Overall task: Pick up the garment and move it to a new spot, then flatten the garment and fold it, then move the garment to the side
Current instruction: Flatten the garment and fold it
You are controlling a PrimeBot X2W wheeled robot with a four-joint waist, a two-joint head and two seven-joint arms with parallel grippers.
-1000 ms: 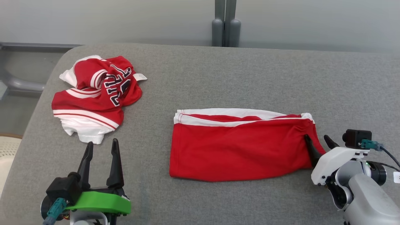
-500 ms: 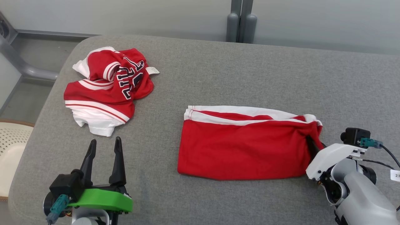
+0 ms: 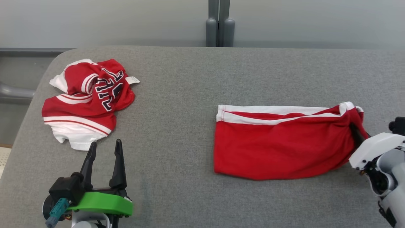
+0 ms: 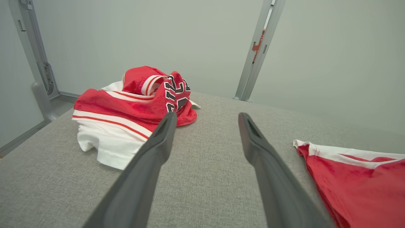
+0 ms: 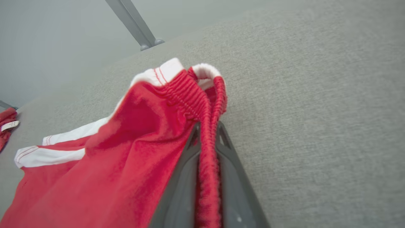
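- While the right claw (image 5: 208, 129) clamps only the waistband edge of the shorts (image 3: 278, 148), dragging may undo the fold.
- Left claw (image 3: 105, 143) stands apart, idle: cloth trails unsupported.

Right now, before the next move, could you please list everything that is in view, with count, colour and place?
red fabric shorts: one, red with white trim, lying folded on the right part of the table.
crumpled basketball jersey: one, red and white with dark letters, far left part of the table.
padded fabric table: one, grey, under both garments.
metal posts: two, grey, upright behind the table's far edge.
left gripper: one, dark fingers on a green mount, open, near left, close to the jersey.
right gripper: one, dark fingers on a white mount, shut on the shorts' elastic waistband at the right.
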